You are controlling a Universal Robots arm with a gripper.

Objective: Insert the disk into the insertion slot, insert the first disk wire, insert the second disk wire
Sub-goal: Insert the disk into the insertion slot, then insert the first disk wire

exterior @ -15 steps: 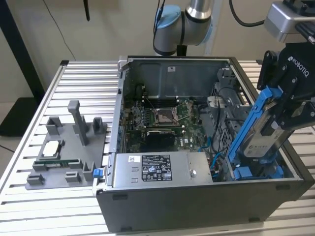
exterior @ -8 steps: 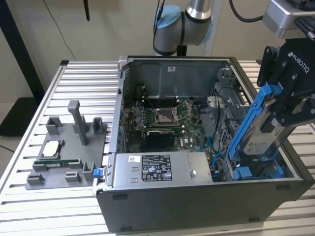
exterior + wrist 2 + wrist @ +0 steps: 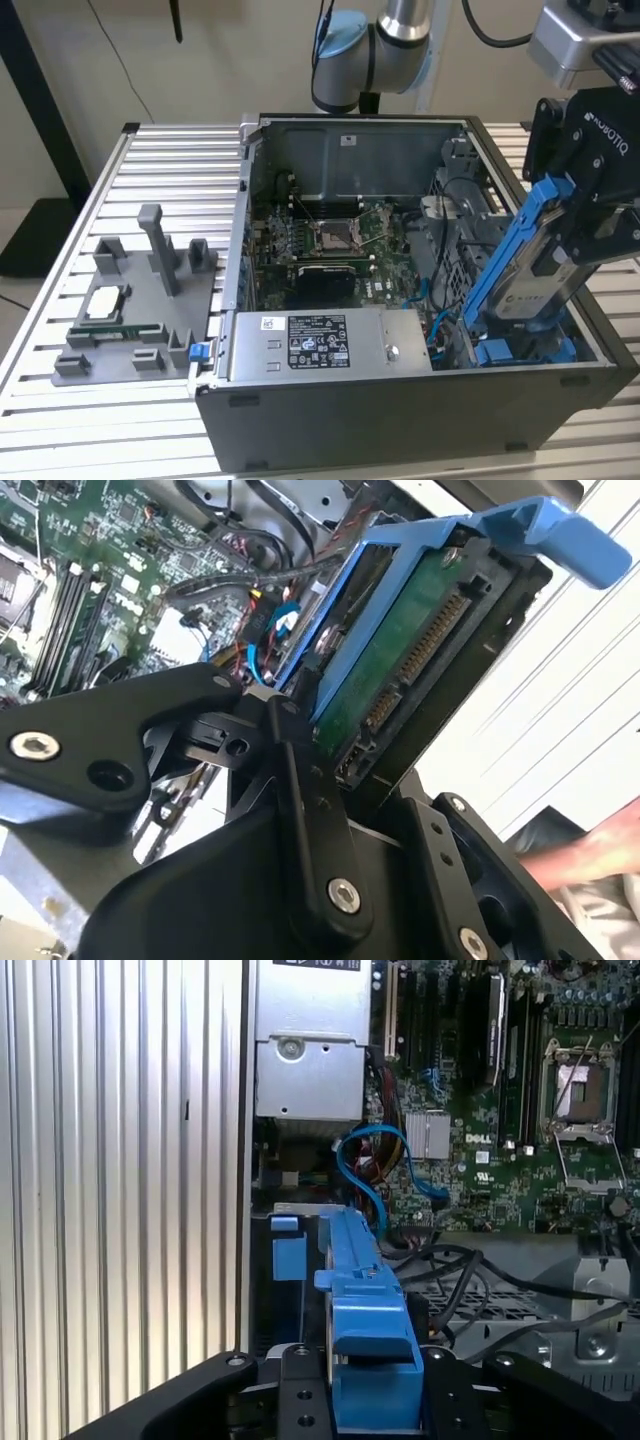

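Ribbed metal counter [image 3: 40, 420] carries an open grey computer case [image 3: 400, 430]. Over one end of it, the silver-grey hard drive in a bright blue plastic carrier frame [image 3: 535, 280] hangs tilted, clamped between black jaws. Probably stiff, weighty and shock-sensitive; best held by the frame's rails.

Soft, even light fills the exterior view. In the second wrist view, glare bleaches the table [image 3: 560, 680] beside the dark, shaded gripper [image 3: 335, 750].

The exterior view's lower right is blocked by the disk [image 3: 530, 285], cables [image 3: 455, 200] and power-supply box [image 3: 330, 345]; the table [image 3: 110, 425] at lower left holds a grey fixture.
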